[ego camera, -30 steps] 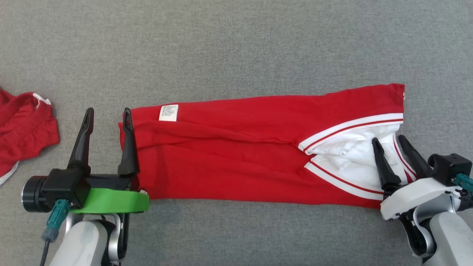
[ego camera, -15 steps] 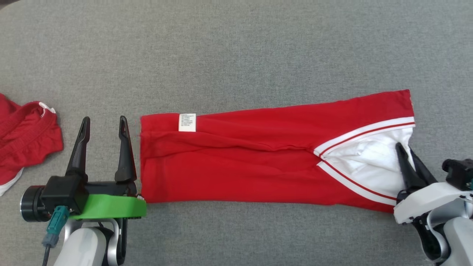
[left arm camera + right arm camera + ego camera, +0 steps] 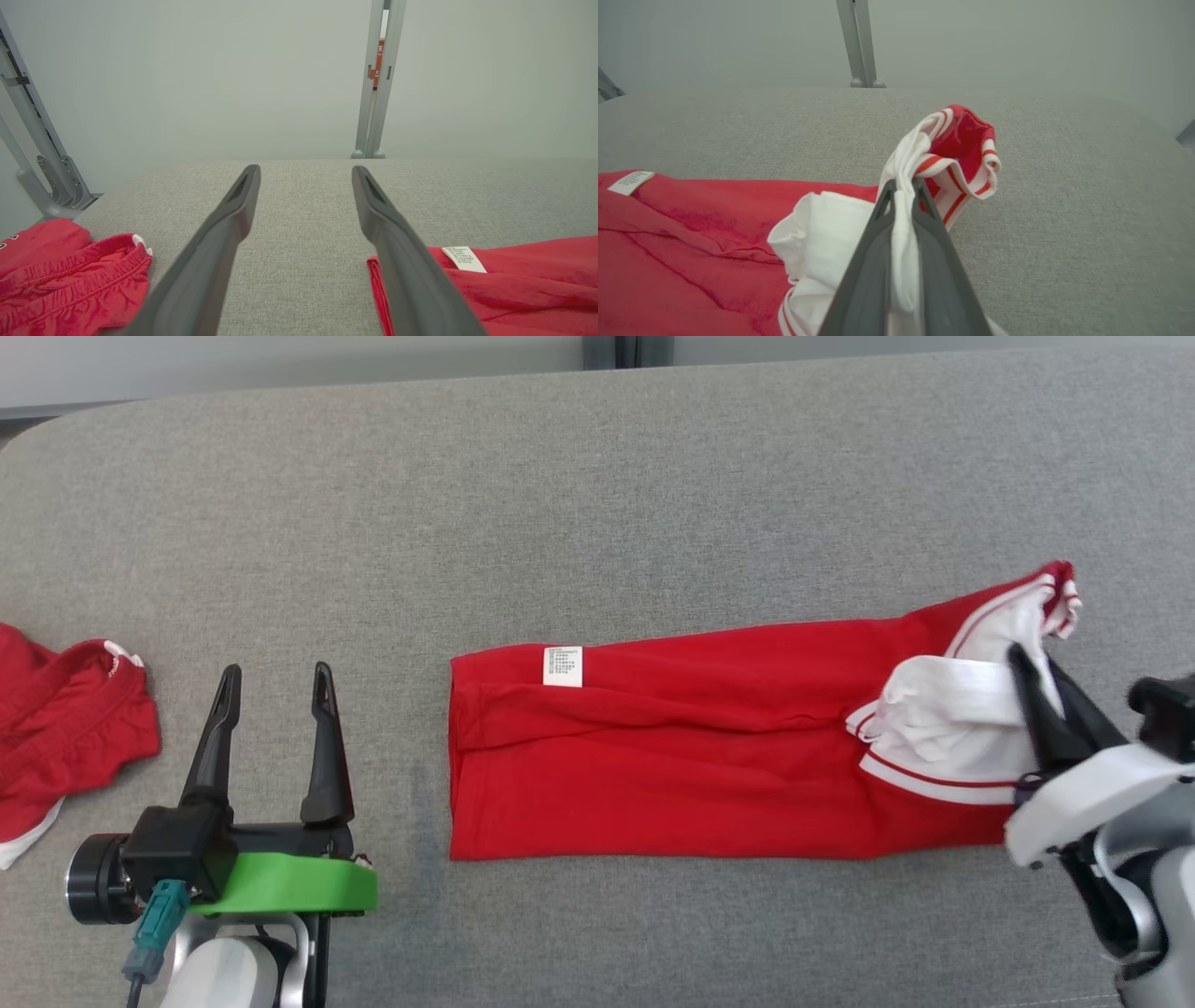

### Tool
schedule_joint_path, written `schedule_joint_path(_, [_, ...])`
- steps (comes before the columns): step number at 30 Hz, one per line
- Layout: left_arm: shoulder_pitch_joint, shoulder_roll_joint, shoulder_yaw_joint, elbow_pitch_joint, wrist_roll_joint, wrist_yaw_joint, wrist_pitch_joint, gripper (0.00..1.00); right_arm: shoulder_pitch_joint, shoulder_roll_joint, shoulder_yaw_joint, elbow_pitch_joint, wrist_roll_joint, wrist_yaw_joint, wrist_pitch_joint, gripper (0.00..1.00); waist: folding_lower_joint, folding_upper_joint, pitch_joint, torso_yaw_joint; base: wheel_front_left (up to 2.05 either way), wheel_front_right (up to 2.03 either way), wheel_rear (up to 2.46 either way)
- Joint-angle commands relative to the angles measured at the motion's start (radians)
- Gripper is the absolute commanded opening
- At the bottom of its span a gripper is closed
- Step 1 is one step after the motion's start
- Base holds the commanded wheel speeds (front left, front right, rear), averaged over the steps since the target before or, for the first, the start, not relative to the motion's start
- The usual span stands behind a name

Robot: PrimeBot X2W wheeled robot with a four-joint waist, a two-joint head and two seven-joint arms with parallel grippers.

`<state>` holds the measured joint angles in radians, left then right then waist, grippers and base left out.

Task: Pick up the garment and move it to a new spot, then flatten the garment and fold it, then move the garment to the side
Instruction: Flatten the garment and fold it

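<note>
Grey woven surface [image 3: 597, 476], pale wall [image 3: 233, 70]
Folded red cloth garment [image 3: 672, 756] is being pinched tight by right gripper [image 3: 904, 183]; left gripper [image 3: 276, 669] is being held wide, empty.

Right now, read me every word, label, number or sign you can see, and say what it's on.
On the red garment, near its left end, a white care label: several printed lines, too small to read.
Behind the grey post in the left wrist view, a red sign: pale characters, mostly hidden, unreadable.
On the second red garment at the left, white marks: cut off, unreadable.
Nothing can be quoted.
</note>
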<state>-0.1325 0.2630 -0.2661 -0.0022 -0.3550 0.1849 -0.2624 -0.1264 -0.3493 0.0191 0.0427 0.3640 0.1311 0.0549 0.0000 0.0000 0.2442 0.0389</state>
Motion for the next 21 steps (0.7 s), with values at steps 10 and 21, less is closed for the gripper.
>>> schedule_joint_path(10, [-0.020,-0.008,-0.020,0.003,0.009,-0.008,-0.002,1.00,-0.160,0.201,0.293,-0.097,0.007,0.000,0.128,0.00,0.0000,0.0000,-0.006,0.023,0.00,0.00,0.00])
schedule_joint_path(21, [-0.065,-0.047,-0.044,0.038,0.008,-0.034,-0.003,1.00,-0.285,0.297,0.527,0.196,0.107,0.000,-0.007,0.00,0.0000,0.0000,0.032,0.097,0.00,0.00,0.00])
